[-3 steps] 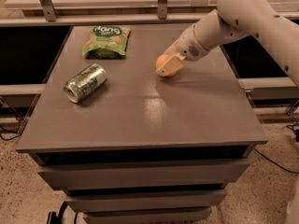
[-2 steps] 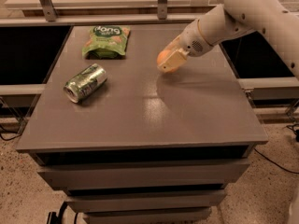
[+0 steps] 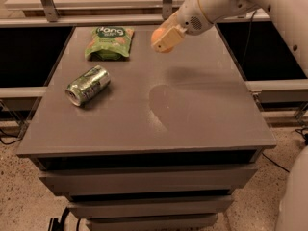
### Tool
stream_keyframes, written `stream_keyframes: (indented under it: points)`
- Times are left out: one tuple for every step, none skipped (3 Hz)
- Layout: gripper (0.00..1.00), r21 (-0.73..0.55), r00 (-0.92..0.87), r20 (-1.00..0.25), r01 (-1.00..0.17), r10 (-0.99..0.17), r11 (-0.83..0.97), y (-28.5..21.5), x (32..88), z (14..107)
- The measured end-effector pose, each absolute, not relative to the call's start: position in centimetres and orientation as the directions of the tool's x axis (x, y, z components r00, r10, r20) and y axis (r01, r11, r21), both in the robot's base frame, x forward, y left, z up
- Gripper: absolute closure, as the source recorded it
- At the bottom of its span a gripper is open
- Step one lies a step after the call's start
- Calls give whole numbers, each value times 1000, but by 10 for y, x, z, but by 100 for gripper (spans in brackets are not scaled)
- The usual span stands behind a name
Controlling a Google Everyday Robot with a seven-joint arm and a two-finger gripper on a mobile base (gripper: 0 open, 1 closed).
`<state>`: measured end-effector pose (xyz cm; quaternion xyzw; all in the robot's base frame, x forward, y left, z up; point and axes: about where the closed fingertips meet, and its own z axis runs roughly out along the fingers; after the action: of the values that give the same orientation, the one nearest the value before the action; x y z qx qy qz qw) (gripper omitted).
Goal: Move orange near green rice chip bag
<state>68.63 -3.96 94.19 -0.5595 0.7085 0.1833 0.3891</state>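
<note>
The green rice chip bag (image 3: 109, 43) lies flat at the far left of the grey table (image 3: 202, 114). My gripper (image 3: 162, 39) hangs above the far middle of the table, to the right of the bag, and is shut on the orange (image 3: 158, 35), which shows between its pale fingers. The orange is held off the tabletop, with its shadow on the table below and to the right.
A shiny green-and-silver drink can (image 3: 88, 85) lies on its side at the left of the table, in front of the bag. A metal rail with posts (image 3: 167, 1) runs behind the table. My white arm (image 3: 269, 8) reaches in from the upper right.
My gripper has moved the orange up and to the left, away from the table's right side and closer to the bag. The can and the bag have not moved.
</note>
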Motion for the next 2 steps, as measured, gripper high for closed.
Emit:
stream_keyframes:
  points:
    - [100,-198,-82,-758,-916,-648,348,-18,706,958]
    - [100,-211,-128,-742,-887,-658,412,-2,723,959]
